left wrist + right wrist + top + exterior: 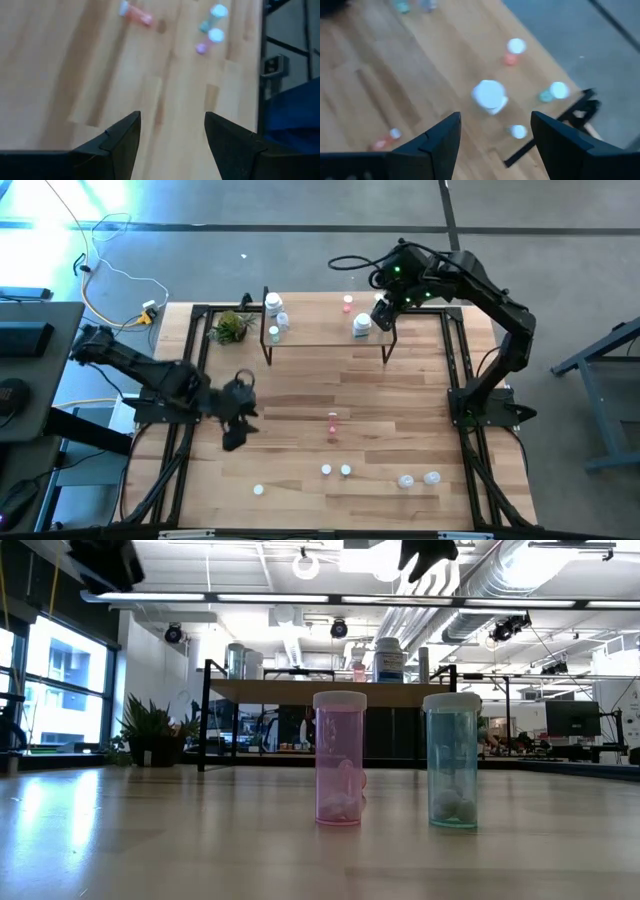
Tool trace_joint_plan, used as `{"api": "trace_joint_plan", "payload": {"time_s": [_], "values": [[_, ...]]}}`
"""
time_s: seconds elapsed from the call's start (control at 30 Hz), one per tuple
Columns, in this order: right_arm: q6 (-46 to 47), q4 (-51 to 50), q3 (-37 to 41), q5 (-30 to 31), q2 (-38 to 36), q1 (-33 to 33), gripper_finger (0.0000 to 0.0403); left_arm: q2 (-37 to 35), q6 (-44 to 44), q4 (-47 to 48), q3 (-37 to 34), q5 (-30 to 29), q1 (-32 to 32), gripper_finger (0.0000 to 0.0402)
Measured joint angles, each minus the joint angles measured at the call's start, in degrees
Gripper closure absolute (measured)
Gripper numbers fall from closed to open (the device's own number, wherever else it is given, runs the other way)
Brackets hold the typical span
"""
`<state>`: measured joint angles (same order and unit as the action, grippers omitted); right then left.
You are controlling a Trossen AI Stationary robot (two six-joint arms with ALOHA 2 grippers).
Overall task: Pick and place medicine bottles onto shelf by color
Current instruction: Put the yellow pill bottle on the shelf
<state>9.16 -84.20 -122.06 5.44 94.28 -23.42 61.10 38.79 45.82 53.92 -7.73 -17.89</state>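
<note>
**Bottles scattered on surface, some on shelf**

The wooden surface (300,395) carries loose medicine bottles (335,470) toward 6 o'clock; others stand on the shelf (320,330) at 12 o'clock beside a plant (232,327). The left gripper (238,415) hovers released at 9 o'clock; the right gripper (383,313), released, hangs over the shelf. Grey floor (560,270) surrounds the surface.

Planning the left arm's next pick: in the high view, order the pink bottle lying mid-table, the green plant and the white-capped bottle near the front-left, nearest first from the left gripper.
1. White-capped bottle, at the front.
2. Pink bottle, to the left gripper's right.
3. Green plant, at the back beside the shelf.
</note>
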Motion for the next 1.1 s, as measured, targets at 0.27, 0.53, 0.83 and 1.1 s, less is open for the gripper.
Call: {"api": "trace_joint_plan", "payload": {"time_s": [0.27, 0.53, 0.83, 1.1], "values": [[1.54, -0.02, 0.00, -2.70, 0.00, 2.98, 0.0171, 0.00, 10.61, -3.97, -4.79, -8.78, -10.74, 0.0193], [2.86, -0.31, 0.00, -2.70, 0.00, 5.27, 0.0171, 3.02, 14.50, -9.92, -5.81, -10.94, -17.28, 0.0193], [2.87, -0.52, 0.00, -2.70, 0.01, 7.02, 0.0171, 12.26, 11.59, -17.16, -5.80, -10.42, -20.85, 0.0193], [4.08, -0.88, 0.00, -2.68, 0.02, 7.06, 0.0171, 17.66, 11.58, -24.24, -5.72, -9.54, -22.92, 0.0193]]}}
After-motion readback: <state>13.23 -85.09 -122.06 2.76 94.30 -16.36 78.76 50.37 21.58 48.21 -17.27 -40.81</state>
